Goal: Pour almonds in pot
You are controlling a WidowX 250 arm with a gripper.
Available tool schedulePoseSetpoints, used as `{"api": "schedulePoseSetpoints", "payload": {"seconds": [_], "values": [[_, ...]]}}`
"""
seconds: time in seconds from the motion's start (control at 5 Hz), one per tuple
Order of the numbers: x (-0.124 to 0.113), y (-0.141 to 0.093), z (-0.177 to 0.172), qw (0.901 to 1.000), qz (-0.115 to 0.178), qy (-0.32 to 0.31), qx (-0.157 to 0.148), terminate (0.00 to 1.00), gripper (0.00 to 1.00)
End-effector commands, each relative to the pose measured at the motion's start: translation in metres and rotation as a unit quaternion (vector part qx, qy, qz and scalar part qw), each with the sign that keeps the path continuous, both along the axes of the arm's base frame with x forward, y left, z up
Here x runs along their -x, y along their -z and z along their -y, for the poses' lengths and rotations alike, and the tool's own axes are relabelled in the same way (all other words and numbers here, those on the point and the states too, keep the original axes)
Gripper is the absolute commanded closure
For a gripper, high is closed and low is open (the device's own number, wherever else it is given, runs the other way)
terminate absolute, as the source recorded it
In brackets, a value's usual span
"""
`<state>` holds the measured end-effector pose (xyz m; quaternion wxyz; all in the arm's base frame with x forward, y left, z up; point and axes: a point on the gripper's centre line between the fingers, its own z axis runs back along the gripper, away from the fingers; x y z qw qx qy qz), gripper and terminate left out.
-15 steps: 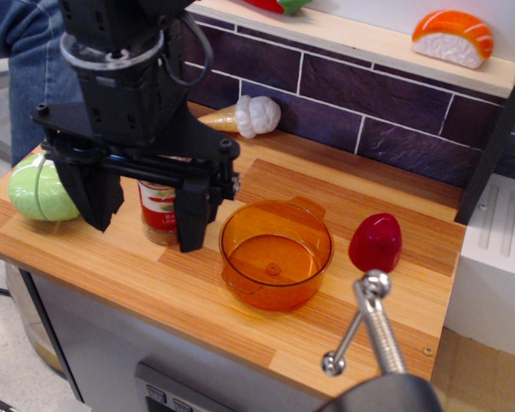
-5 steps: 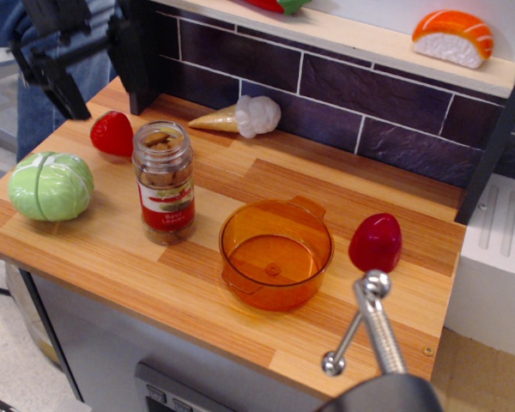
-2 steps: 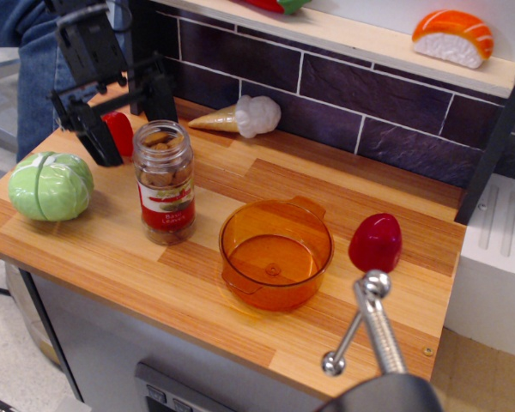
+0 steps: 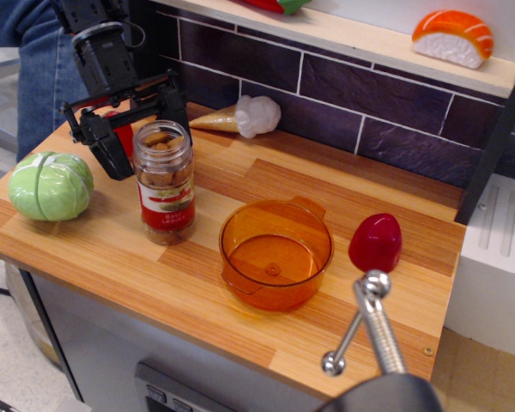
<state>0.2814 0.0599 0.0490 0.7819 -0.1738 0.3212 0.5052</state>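
The almonds (image 4: 160,163) show as brown nuts in a clear plastic jar (image 4: 164,182) with a red-and-white label, upright on the wooden counter at left of centre. The orange translucent pot (image 4: 275,252) stands empty to the jar's right, apart from it. My black gripper (image 4: 146,127) is open, just behind the jar's top, with one finger at its left and one behind its right shoulder. It holds nothing.
A green cabbage toy (image 4: 50,185) lies at the far left. A red strawberry toy (image 4: 122,130) sits behind the gripper, partly hidden. An ice cream cone toy (image 4: 240,116) lies by the tiled wall. A dark-red egg toy (image 4: 375,242) stands right of the pot. A metal handle (image 4: 367,319) juts up at the front.
The gripper has come down and to the right from the upper left, and now stands open just behind the jar's top. The jar and the pot have not moved.
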Motion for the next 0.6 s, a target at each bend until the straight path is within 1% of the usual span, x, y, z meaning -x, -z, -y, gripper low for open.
{"api": "schedulePoseSetpoints", "payload": {"seconds": [0.0,0.2,0.4], "values": [[0.012,-0.001,0.011,0.9978,0.053,0.029,-0.028,0.0,0.0],[0.013,-0.001,0.013,0.9943,0.082,0.025,-0.063,0.0,1.0],[0.005,-0.018,0.019,0.9795,0.158,0.004,-0.124,0.0,1.0]]}}
